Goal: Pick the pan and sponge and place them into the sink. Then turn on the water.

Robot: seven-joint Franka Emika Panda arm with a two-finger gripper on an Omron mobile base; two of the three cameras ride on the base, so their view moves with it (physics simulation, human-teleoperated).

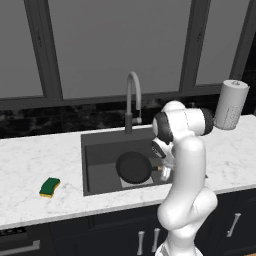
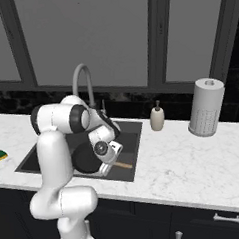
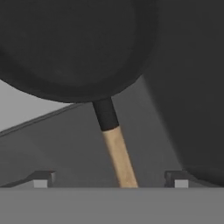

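The sponge (image 1: 49, 187) is seen far left on the counter (image 1: 30, 160), well apart from the sink (image 1: 100, 145). It has not been picked up yet, and no water is seen at the tap (image 1: 132, 100).

The pan (image 1: 134, 167) is down inside the sink. Its handle (image 3: 119, 157) is seen between the fingers (image 3: 40, 178) of the gripper (image 3: 109, 181). The fingers are spread wide on both sides, and the handle is not squeezed, so nothing is held.

If the arm is lifted crooked, the handle could be bumped and the pan could be pushed or tipped. The sponge could be knocked off the counter by a careless reach.
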